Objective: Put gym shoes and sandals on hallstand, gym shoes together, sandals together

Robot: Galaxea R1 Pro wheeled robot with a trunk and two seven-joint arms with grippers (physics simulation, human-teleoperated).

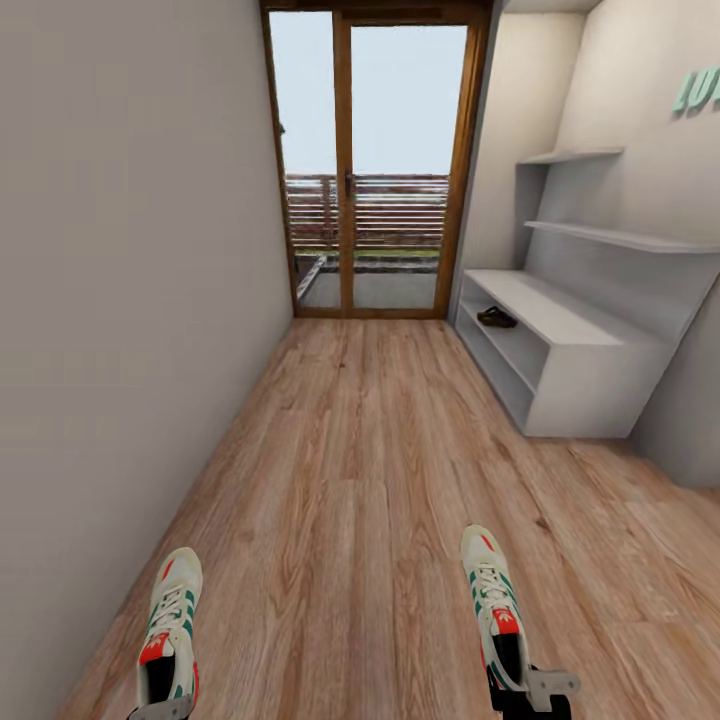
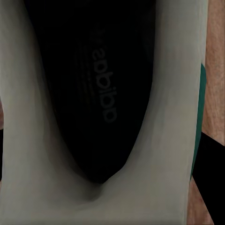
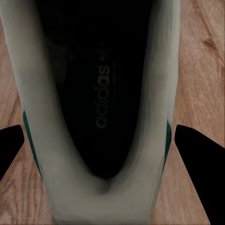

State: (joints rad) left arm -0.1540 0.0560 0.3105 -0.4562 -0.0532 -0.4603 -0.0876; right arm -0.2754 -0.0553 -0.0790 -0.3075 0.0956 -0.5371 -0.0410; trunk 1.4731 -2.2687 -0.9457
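Observation:
Two white gym shoes with green stripes and red-orange patches show low in the head view, toes pointing away. My left gripper point(image 1: 160, 712) is shut on the heel of the left gym shoe point(image 1: 170, 625). My right gripper point(image 1: 528, 692) is shut on the heel of the right gym shoe point(image 1: 492, 595). In each wrist view a heel opening sits between dark fingers: left shoe point(image 2: 168, 93), right shoe point(image 3: 28, 70). The pale-grey hallstand point(image 1: 580, 385) stands ahead on the right. A dark brown sandal point(image 1: 496, 318) lies on its upper open shelf, at the far end.
Wood-plank corridor floor point(image 1: 370, 480) runs ahead to a glazed door point(image 1: 372, 170) with a wooden frame. A plain wall point(image 1: 120, 300) closes the left side. Two staggered upper shelves point(image 1: 610, 236) jut from the hallstand's back panel.

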